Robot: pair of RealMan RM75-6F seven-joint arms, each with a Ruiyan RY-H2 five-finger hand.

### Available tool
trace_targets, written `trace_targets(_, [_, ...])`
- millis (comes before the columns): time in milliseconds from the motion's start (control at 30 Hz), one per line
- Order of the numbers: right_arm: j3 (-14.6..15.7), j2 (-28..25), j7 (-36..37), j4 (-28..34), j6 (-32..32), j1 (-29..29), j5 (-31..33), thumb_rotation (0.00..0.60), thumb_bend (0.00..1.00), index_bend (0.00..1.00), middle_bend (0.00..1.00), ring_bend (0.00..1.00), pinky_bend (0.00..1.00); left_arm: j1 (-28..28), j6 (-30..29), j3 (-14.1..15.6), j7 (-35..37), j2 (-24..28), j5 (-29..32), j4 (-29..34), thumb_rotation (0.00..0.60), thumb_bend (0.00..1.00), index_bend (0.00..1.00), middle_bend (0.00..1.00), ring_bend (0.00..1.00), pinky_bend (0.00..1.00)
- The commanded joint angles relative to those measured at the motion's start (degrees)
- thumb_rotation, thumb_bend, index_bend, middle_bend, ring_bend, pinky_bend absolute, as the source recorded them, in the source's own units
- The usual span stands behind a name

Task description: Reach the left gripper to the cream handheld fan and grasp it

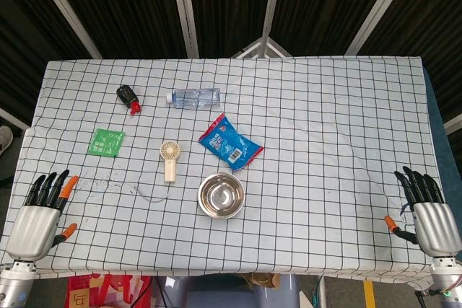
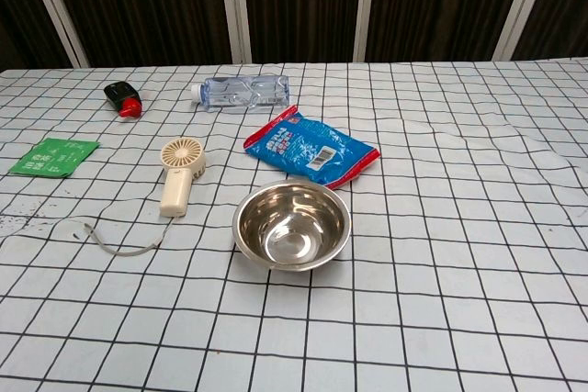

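Observation:
The cream handheld fan lies flat on the checked tablecloth, left of centre, round head away from me and handle toward me; the chest view shows the fan with a thin cord trailing from its base. My left hand rests at the table's near left corner, fingers spread and empty, well to the left of the fan. At the near right corner my right hand lies open and empty too. Neither hand appears in the chest view.
A steel bowl sits just right of the fan. Behind it lie a blue snack packet and a clear water bottle. A black and red object and a green sachet lie to the fan's left.

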State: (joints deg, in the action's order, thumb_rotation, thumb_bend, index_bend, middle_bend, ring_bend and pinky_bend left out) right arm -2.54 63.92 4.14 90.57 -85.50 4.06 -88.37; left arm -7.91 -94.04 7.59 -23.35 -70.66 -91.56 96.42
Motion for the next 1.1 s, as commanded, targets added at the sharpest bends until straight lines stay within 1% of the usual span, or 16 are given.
trace_targets(33, [-0.01,0.01,0.24,-0.01,-0.01,-0.02,0.03,0.600,0.28,0.10,0.00,0.00,0.00,0.16,0.32,-0.29,0.02,0.12,-0.19,0.28,0.600,0.21,0.00,0.00,0.00,0.05])
trace_targets(167, [-0.01,0.01,0.11,-0.04,-0.03,-0.04,0.03,0.600,0.28,0.10,0.00,0.00,0.00,0.31,0.77,-0.61,-0.37,0.16,-0.56,0.37,0.600,0.21,0.00,0.00,0.00,0.07])
trace_targets(200, [0.00,0.01,0.21,-0.03,-0.07,-0.06,0.00,0.600,0.28,0.10,0.00,0.00,0.00,0.27,1.08,-0.79,-0.43,0.16,-0.39,0.50,0.600,0.21,0.00,0.02,0.01,0.11])
trace_targets(267, [0.06,0.01,0.21,-0.08,-0.18,-0.11,-0.14,0.600,0.28,0.10,0.00,0.00,0.00,-0.08,2.19,-1.37,-1.21,0.14,0.18,1.01,0.600,0.26,0.00,0.13,0.10,0.24])
trace_targets(300, [0.08,0.03,0.20,-0.10,-0.22,-0.12,-0.19,0.600,0.28,0.10,0.00,0.00,0.00,-0.49,3.04,-1.85,-2.41,0.10,0.52,1.47,0.600,0.32,0.00,0.25,0.20,0.35])
trace_targets(333, [0.07,0.04,0.22,-0.11,-0.22,-0.12,-0.20,0.600,0.28,0.10,0.00,0.00,0.00,-0.93,3.86,-2.34,-3.63,-0.02,0.78,2.00,0.600,0.39,0.00,0.39,0.33,0.45])
trace_targets(367, [0.06,0.03,0.30,-0.08,-0.16,-0.09,-0.17,0.600,0.28,0.10,0.00,0.00,0.00,-1.42,4.75,-2.83,-4.81,-0.21,1.06,2.54,0.600,0.44,0.00,0.48,0.41,0.52])
trace_targets(400, [0.02,-0.01,0.27,-0.04,-0.03,-0.02,-0.12,0.600,0.28,0.10,0.00,0.00,0.00,-2.30,6.08,-3.66,-6.46,-0.62,1.41,3.15,0.600,0.50,0.00,0.61,0.52,0.61])
trace_targets(433, [0.01,-0.02,0.21,0.00,0.04,0.02,-0.09,0.600,0.28,0.10,0.00,0.00,0.00,-3.14,7.47,-4.29,-7.59,-0.96,1.83,3.65,0.600,0.55,0.00,0.70,0.60,0.68])
trace_targets(467, [-0.01,-0.02,0.10,0.02,0.08,0.04,-0.05,0.600,0.28,0.10,0.00,0.00,0.00,-4.04,9.10,-5.01,-8.72,-1.34,2.70,4.32,0.600,0.60,0.00,0.75,0.66,0.72])
trace_targets(533, [-0.04,-0.02,0.07,0.10,0.14,0.05,0.07,0.600,0.28,0.10,0.00,0.00,0.00,-6.35,13.05,-6.98,-10.78,-2.74,5.42,5.89,0.600,0.66,0.00,0.81,0.71,0.77])
trace_targets(567, [-0.06,-0.04,0.08,0.13,0.17,0.06,0.10,0.600,0.28,0.10,0.00,0.00,0.00,-7.48,14.94,-7.99,-11.81,-3.50,7.01,6.52,0.600,0.70,0.00,0.84,0.74,0.79])
trace_targets(667, [-0.07,-0.09,0.14,0.13,0.31,0.12,0.14,0.600,0.28,0.10,0.00,0.00,0.00,-11.26,20.53,-11.23,-16.73,-6.86,12.79,7.89,0.600,0.77,0.00,0.89,0.79,0.82])
trace_targets(800, [-0.10,-0.25,0.52,0.14,0.63,0.24,0.30,0.600,0.28,0.10,0.00,0.00,0.00,-15.87,25.26,-14.87,-25.18,-12.41,21.81,7.42,0.600,0.80,0.04,0.91,0.81,0.84])
trace_targets(933, [-0.03,-0.43,1.00,0.06,0.84,0.34,0.18,0.600,0.28,0.10,0.00,0.00,0.00,-18.83,26.04,-16.76,-30.64,-17.09,28.18,5.48,0.600,0.81,0.09,0.92,0.81,0.84])
trace_targets(1100, [-0.01,-0.59,1.47,0.04,1.13,0.49,0.19,0.600,0.28,0.10,0.00,0.00,0.00,-21.27,25.45,-17.42,-34.49,-21.01,32.61,3.09,0.600,0.81,0.12,0.92,0.81,0.84])
